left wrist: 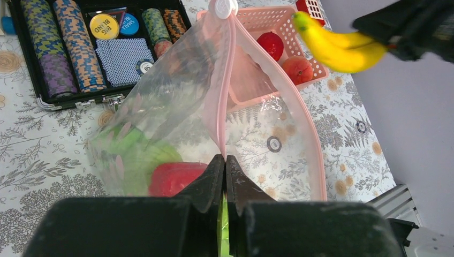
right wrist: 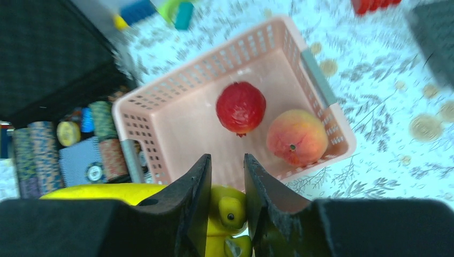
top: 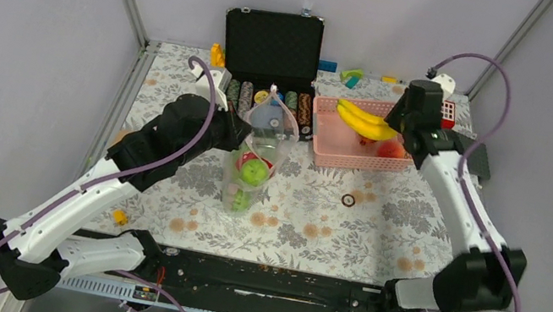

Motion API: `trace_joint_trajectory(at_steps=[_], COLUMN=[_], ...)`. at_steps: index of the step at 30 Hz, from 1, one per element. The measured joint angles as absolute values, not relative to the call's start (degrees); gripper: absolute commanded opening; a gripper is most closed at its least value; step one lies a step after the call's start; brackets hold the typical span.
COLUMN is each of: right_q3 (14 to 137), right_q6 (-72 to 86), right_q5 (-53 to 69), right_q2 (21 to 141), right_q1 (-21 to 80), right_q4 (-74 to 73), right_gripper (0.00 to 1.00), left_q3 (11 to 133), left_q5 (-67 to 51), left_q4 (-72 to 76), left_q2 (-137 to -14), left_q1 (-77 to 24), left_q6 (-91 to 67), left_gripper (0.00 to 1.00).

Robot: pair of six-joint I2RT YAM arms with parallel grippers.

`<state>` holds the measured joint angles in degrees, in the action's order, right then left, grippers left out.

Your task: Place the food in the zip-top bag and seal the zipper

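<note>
The clear zip-top bag (top: 255, 161) stands open on the table, with a green cabbage (top: 255, 172) and a red pepper (left wrist: 171, 176) inside. My left gripper (left wrist: 225, 159) is shut on the bag's pink zipper (left wrist: 219, 107) and holds the mouth up. My right gripper (right wrist: 227, 160) is shut on the free-tip end of the yellow bananas (top: 365, 122) and holds them above the pink mesh basket (top: 327, 143). The bananas also show in the left wrist view (left wrist: 337, 45). A red fruit (right wrist: 241, 107) and an orange fruit (right wrist: 297, 136) lie in the basket.
An open black case (top: 273, 35) with striped poker chips (left wrist: 75, 48) stands behind the bag. A single chip (top: 348, 199) lies on the cloth in front of the basket. Small toys lie along the back edge and a yellow piece (top: 120, 217) lies front left.
</note>
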<state>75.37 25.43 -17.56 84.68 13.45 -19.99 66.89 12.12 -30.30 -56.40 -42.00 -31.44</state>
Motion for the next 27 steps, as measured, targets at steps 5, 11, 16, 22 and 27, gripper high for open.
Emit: trace_joint_trajectory(at_steps=[5, 11, 16, 22, 27], right_q3=[72.2, 72.0, 74.6, 78.4, 79.9], right_q6=[18.4, 2.8, -8.1, -18.6, -21.5], right_q5=[-17.1, -17.0, -20.2, -26.2, -31.0], right_q2=[70.4, 59.5, 60.0, 68.8, 76.1], right_q1=[16.1, 31.2, 39.5, 47.3, 51.2], right_q4=[-18.1, -14.0, -13.0, -11.5, -9.4], right_gripper=[0.08, 0.08, 0.08, 0.08, 0.07], left_q3=[66.9, 66.9, 66.9, 66.9, 66.9], left_q5=[12.0, 11.4, 10.2, 8.9, 7.8], left_q4=[-29.8, -29.8, -29.8, -29.7, -29.4], left_q2=[-57.8, -59.2, -59.4, -59.4, -59.4], left_q1=[-42.0, -42.0, -42.0, -42.0, -42.0], left_q6=[-31.6, -32.2, -32.8, -33.1, -33.1], left_gripper=[0.0, 0.0, 0.0, 0.0, 0.0])
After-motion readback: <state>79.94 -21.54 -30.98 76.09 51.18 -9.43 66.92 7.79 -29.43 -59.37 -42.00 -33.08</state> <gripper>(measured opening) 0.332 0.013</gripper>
